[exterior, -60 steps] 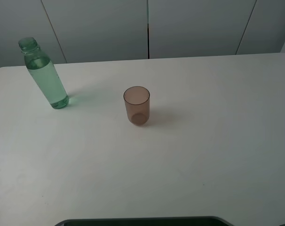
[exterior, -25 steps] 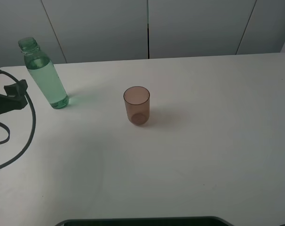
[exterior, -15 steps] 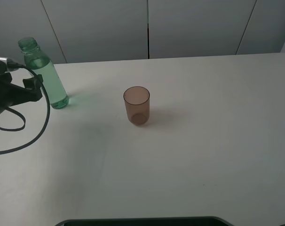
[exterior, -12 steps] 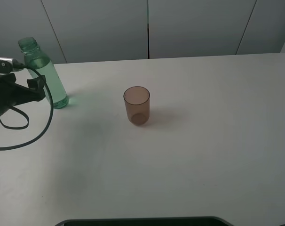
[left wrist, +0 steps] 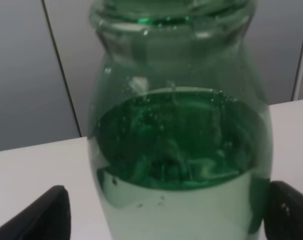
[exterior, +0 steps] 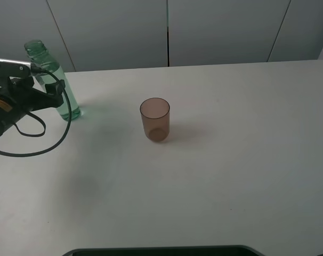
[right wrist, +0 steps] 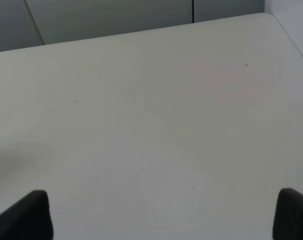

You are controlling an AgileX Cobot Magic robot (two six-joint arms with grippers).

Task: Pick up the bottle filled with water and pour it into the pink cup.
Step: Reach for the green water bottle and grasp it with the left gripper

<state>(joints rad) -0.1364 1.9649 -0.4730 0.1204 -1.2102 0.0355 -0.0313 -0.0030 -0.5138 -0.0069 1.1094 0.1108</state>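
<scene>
Bottle [exterior: 70, 103] upright at far left of counter [exterior: 231, 160], near back edge; uncapped, water up to shoulder. Left end effector [exterior: 54, 92] spread wide around bottle body, fingertips [left wrist: 41, 216] on either side; one seems at bottle wall, other apart. Black cable [exterior: 44, 145] hangs in loops from left end effector. Pink cup [exterior: 154, 119] upright mid-counter, well apart from bottle. Right end effector [right wrist: 161, 215] spread wide over bare counter, holding nothing.

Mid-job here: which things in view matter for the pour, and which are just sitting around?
For the job:
- bottle, partly filled with water
- pink cup, upright at mid-table
- left pincer, open on either side of the bottle

Just there:
- black cable looping off the left arm
- white table
- grey wall panels
</scene>
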